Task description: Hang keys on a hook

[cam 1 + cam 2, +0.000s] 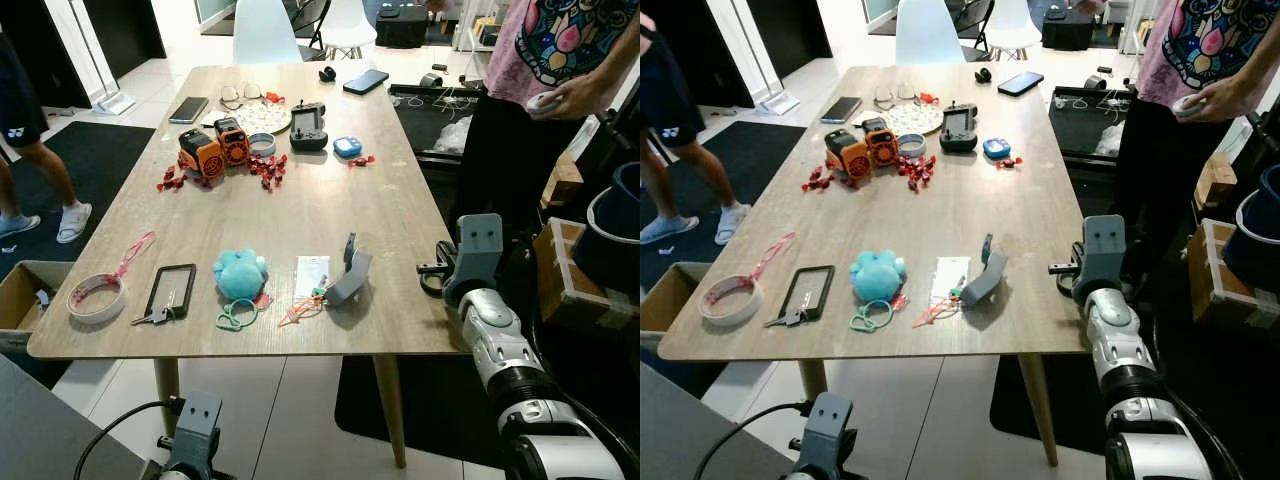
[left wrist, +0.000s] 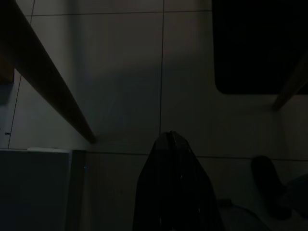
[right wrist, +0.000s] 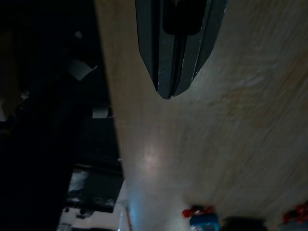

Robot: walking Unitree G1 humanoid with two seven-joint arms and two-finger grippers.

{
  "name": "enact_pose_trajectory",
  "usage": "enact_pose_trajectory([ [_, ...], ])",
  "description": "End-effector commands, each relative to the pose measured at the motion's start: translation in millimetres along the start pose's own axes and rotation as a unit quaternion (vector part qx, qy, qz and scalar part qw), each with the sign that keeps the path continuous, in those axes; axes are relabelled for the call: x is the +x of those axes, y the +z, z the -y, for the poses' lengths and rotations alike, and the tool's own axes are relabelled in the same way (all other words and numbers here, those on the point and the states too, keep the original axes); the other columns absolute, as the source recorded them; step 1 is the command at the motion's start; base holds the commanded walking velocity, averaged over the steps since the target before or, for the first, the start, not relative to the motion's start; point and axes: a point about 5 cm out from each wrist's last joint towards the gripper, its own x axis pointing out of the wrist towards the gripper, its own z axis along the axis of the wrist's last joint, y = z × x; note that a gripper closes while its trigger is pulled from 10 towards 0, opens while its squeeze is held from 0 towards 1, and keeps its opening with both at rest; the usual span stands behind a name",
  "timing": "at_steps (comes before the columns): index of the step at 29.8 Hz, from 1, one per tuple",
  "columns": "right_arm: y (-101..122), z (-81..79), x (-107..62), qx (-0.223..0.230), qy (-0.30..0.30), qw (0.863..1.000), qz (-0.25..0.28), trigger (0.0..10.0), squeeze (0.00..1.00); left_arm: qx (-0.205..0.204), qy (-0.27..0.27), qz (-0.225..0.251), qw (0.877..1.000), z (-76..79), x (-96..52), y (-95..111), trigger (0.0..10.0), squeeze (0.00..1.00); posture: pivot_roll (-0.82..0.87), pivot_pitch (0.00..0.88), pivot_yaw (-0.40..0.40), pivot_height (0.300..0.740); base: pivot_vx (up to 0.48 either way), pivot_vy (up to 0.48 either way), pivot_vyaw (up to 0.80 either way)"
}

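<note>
Spanning the frame's middle, a wooden table [image 1: 330,200] carries scattered clutter.
Right gripper [image 3: 166,94], fingers pressed together, hovers over the table's right edge; left gripper [image 2: 171,144], also closed, hangs below. Hook [image 1: 350,272] stands lower centre, keys [image 1: 153,317] lower left.

Stereo head pair high above table [image 1: 300,215]; wrist cameras low, close.
</note>
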Motion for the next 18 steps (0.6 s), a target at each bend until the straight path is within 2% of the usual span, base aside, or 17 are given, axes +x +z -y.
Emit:
enact_pose_trajectory([
  [1,-5.6,-3.4,-0.6,-0.002,0.009,1.000,-0.010,10.0,0.00,-0.004,0.004,-0.006,1.000,-2.8,-3.0,-4.2,10.0,0.01,0.06,0.131,0.035,0.740,0.000,0.000,0.00],
  [4,-9.2,-8.3,-1.4,-0.011,0.028,0.999,-0.017,10.0,0.00,-0.004,0.003,-0.006,1.000,-2.3,-3.2,-4.5,10.0,0.01,0.05,0.131,0.036,0.740,0.000,0.000,0.00],
  [9,-20.9,-26.6,-6.8,-0.031,0.099,0.994,-0.038,10.0,0.00,-0.004,0.001,-0.005,1.000,-1.3,-2.8,-3.8,10.0,0.01,0.05,0.130,0.036,0.740,0.000,0.000,0.00],
  [18,-25.1,-36.6,-10.4,-0.032,0.134,0.990,-0.042,10.0,0.00,-0.004,0.000,-0.004,1.000,-1.0,-2.3,-2.6,10.0,0.01,0.05,0.127,0.037,0.740,0.000,0.000,0.00],
])
